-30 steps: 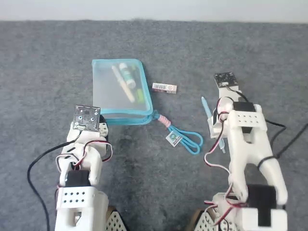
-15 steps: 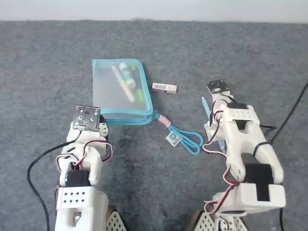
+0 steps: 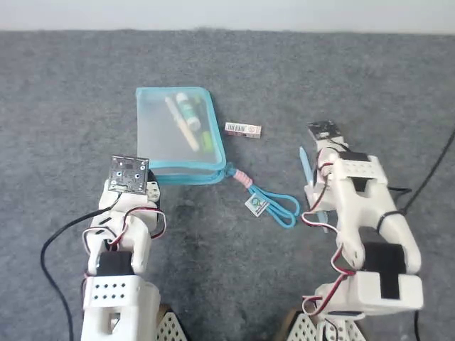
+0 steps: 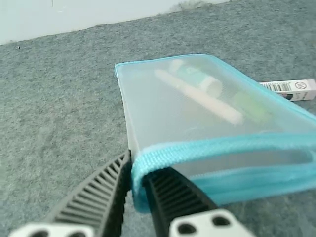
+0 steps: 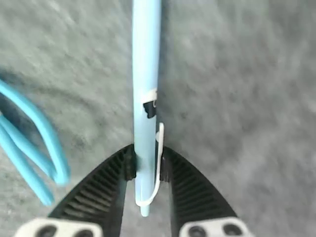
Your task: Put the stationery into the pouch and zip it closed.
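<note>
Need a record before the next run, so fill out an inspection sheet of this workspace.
Surface: grey carpet-like mat, flat.
Job's things: pouch held open at its near edge with stationery inside, blue strap at its corner; small labelled bar loose beside it; light blue pen right of the strap.
Clutter: nothing seen.
Pincers: left pincer shut on the pouch's edge; right pincer shut on the pen.
Cables: black cable loops at the mat's left; another trails at its right.
Surroundings: pale wall beyond the mat.
</note>
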Tool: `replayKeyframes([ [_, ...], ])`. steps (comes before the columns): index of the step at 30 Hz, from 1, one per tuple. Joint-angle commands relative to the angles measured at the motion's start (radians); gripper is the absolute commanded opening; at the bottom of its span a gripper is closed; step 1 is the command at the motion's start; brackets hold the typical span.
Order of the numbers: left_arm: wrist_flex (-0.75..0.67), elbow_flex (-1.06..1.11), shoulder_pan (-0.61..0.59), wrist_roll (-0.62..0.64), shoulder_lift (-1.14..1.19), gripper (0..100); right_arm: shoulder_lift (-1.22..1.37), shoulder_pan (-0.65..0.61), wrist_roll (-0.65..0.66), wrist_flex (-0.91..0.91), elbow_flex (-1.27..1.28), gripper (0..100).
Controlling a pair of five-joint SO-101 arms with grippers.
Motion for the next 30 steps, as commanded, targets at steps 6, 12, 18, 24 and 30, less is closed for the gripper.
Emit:
replayKeyframes([
  [6, -0.038, -0.013, 0.006, -0.008, 0.005, 1, -0.470, -0.012, 0.017, 0.159, 0.017, 0.6],
  [12, -0.038, -0.013, 0.008, -0.008, 0.005, 1, -0.693, -0.272, 0.147, 0.332, 0.020, 0.6],
  [18, -0.040, -0.005, 0.009, -0.008, 0.005, 1, -0.800, -0.561, 0.235, 0.435, 0.020, 0.6],
  [24, -0.040, -0.005, 0.011, -0.008, 0.005, 1, -0.791, -0.699, 0.226, 0.452, 0.025, 0.6],
  [30, -0.037, -0.005, 0.012, -0.008, 0.005, 1, -0.642, -0.717, 0.176, 0.381, 0.003, 0.6],
])
